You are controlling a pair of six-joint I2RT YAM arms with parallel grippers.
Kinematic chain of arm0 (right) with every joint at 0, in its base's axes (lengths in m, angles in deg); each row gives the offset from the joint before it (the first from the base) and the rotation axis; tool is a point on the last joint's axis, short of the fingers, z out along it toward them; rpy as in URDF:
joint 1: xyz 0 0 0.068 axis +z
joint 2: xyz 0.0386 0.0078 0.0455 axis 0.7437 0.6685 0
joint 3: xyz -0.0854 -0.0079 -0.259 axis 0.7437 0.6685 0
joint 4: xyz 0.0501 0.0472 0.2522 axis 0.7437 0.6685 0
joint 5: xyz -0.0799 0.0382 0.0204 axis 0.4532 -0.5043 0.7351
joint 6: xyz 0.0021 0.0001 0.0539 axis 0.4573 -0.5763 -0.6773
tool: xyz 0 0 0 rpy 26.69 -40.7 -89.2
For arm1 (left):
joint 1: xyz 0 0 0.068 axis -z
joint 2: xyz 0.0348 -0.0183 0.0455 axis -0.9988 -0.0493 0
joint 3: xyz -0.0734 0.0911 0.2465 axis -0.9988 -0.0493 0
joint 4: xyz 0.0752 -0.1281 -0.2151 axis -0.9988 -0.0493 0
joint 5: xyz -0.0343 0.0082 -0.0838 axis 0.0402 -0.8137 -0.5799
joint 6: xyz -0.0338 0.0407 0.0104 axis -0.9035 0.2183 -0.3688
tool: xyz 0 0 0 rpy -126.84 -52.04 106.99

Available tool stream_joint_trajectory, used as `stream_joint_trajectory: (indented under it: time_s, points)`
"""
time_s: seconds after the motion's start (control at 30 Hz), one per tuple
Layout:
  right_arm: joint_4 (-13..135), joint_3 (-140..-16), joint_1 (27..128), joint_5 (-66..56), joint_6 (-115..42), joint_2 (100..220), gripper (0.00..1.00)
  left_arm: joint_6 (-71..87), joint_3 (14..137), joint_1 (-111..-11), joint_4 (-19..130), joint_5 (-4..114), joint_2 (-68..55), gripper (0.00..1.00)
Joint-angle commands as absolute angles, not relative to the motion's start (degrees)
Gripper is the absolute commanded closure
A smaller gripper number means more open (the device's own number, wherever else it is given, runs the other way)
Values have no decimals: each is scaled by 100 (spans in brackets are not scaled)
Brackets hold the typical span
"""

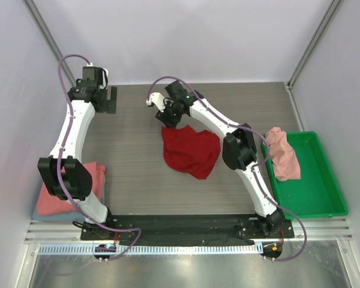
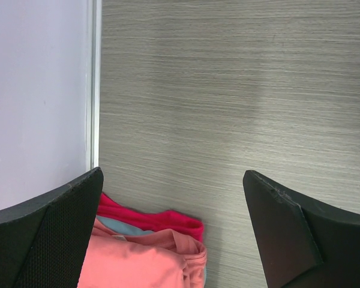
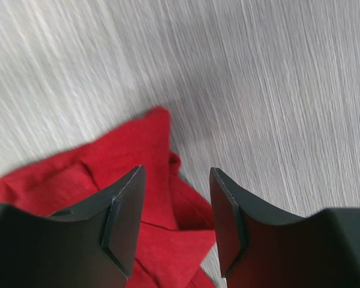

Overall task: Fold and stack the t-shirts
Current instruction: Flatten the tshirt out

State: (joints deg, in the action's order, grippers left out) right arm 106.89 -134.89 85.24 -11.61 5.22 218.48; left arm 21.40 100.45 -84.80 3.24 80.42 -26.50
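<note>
The pink stack (image 1: 51, 201) lies near-left, the left gripper (image 2: 173, 180) spread and parked clear beyond it, the right gripper (image 3: 177, 180) parted above the crumpled red shirt (image 1: 191, 151), likely to grasp its far edge, another pink shirt (image 1: 283, 155) draped over the tray (image 1: 312, 186).

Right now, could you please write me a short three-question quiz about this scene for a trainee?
1. True or false: the right gripper is shut on the crumpled deep red cloth t-shirt.
2. Where does the loose salmon-pink cloth t-shirt lie? A) flat mid-table B) draped over the bright green plastic tray's rim C) beneath the red t-shirt
3. Which arm's side holds the folded pile of t-shirts?
Key: 1 false, its fingers stand apart above it; 2 B; 3 left.
</note>
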Motion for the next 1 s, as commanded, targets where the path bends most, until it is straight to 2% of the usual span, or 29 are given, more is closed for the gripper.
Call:
stream_joint_trajectory:
  time_s: [0.0,0.23,0.4,0.47,0.53,0.57,0.63,0.83,0.97]
  points:
    - [10615,-13741,8628,-1446,318,21742,47,2144,10094,-8533,551,8127,-2451,0]
    - [10694,-13626,8707,-1306,414,22050,46,2153,10067,-8542,516,8145,-2425,0]
    - [10554,-13705,8699,-1244,414,22164,50,2162,10032,-8577,525,8154,-2407,0]
    - [10563,-13810,8708,-1253,388,22235,56,2144,10023,-8577,516,8136,-2407,0]
    - [10563,-13828,8707,-1271,396,22244,67,2135,10041,-8586,525,8119,-2425,0]
    - [10545,-13854,8707,-1279,405,22209,84,2126,10058,-8586,516,8119,-2434,0]
    - [10528,-13881,8707,-1271,405,22121,98,2126,10076,-8586,525,8110,-2442,0]
    - [10388,-14267,8812,-1236,764,21279,99,2012,10102,-8664,560,8013,-2469,0]
    - [9528,-14067,9032,-1086,1301,20119,99,1977,10295,-8769,560,7847,-2618,0]
